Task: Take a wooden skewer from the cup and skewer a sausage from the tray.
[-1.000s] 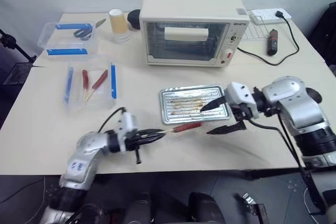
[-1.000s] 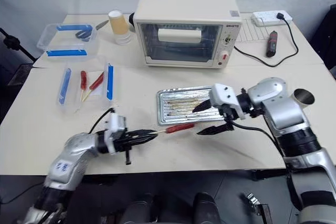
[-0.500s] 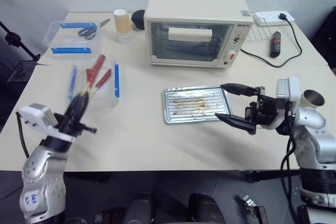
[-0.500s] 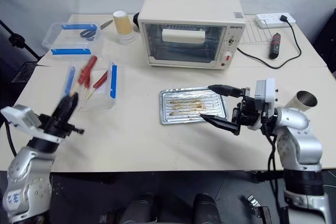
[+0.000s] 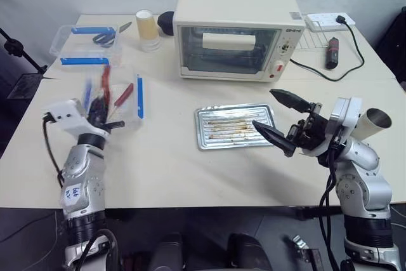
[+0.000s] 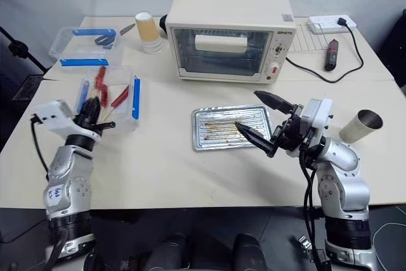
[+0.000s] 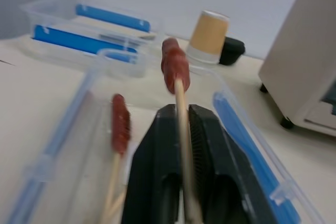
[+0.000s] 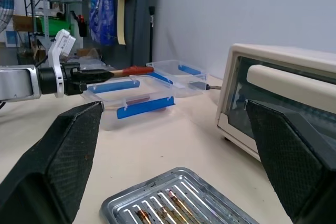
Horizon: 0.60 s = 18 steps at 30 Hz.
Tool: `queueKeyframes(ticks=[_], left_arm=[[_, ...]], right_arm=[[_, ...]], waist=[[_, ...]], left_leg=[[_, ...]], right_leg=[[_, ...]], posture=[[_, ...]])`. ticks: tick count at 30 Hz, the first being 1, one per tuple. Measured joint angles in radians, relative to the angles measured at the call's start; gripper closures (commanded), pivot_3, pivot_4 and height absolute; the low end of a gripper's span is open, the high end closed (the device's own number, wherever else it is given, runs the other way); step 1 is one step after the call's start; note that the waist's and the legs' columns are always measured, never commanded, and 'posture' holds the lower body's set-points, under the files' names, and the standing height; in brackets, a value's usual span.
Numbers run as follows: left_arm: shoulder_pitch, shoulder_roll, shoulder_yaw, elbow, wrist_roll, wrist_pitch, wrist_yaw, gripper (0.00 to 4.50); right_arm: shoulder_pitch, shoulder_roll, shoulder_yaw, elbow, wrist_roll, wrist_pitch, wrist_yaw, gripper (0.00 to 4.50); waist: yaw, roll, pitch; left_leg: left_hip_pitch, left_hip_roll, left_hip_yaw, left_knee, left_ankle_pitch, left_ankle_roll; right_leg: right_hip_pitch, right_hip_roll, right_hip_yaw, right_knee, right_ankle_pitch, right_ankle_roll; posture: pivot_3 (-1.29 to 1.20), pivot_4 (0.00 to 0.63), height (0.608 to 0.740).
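While the wooden skewer (image 7: 181, 109), its sausage (image 7: 175, 65) impaled, is clenched in the left pincer (image 7: 185, 129) over a clear box (image 5: 137, 98), the right pincer (image 6: 261, 122) is spread wide above the tray (image 6: 209, 136). No writing can be read on the oven (image 5: 236, 32).

Bare tabletop (image 5: 171, 169) lies open from 6 to 9 o'clock of the tray (image 5: 204, 132); toaster oven (image 5: 232, 33) blocks its 12 o'clock side; right gripper (image 5: 282, 118), jaws wide, overhangs its 3 o'clock edge; clear plastic box (image 5: 130, 113) at 9 o'clock, left gripper (image 5: 96, 111) holding a skewered sausage (image 7: 175, 71) above it.
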Motion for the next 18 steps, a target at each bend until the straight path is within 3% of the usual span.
queueKeyframes(ticks=[4, 8, 11, 14, 18], left_arm=[[0.013, 0.050, -0.008, -0.023, 0.006, 0.005, -0.019, 1.95], [0.131, 0.166, 0.011, -0.163, -0.027, 0.028, -0.138, 0.81], [0.293, 0.357, 0.011, -0.248, -0.058, -0.003, -0.395, 0.03], [0.363, 0.424, 0.018, -0.248, -0.097, -0.011, -0.570, 0.03], [0.484, 0.516, -0.026, -0.221, -0.012, -0.128, -0.745, 0.03]], right_arm=[[0.028, -0.006, 0.007, -0.002, -0.014, -0.005, -0.003, 0.00], [0.048, -0.067, -0.007, -0.003, -0.017, -0.003, 0.016, 0.00], [0.088, -0.147, -0.004, 0.005, -0.017, -0.005, 0.098, 0.00], [0.102, -0.181, 0.008, 0.042, -0.023, -0.012, 0.176, 0.00], [0.131, -0.247, 0.054, 0.120, -0.068, -0.050, 0.295, 0.00]], waist=[[-0.002, 0.000, 0.000], [-0.009, -0.001, 0.000], [-0.012, 0.000, 0.000], [-0.007, 0.000, 0.001], [-0.007, 0.000, 0.001]], left_leg=[[0.000, 0.000, 0.000, -0.001, 0.000, 0.000], [0.000, 0.001, -0.001, -0.001, 0.000, 0.000], [0.001, 0.000, 0.001, -0.003, 0.000, 0.000], [0.001, 0.001, 0.000, -0.002, 0.000, 0.000], [0.002, 0.001, 0.001, -0.004, 0.000, 0.000]], right_leg=[[0.000, 0.000, 0.000, 0.000, 0.000, 0.000], [-0.001, 0.000, 0.001, -0.001, 0.000, 0.000], [-0.001, 0.000, 0.001, -0.002, 0.000, -0.001], [0.000, 0.000, 0.001, -0.002, -0.001, -0.001], [0.000, 0.000, 0.002, -0.005, -0.001, -0.001]], posture=[[0.00, 0.150, 0.740], [0.00, 0.150, 0.740], [0.00, 0.150, 0.740], [0.00, 0.150, 0.740], [0.00, 0.150, 0.740]])
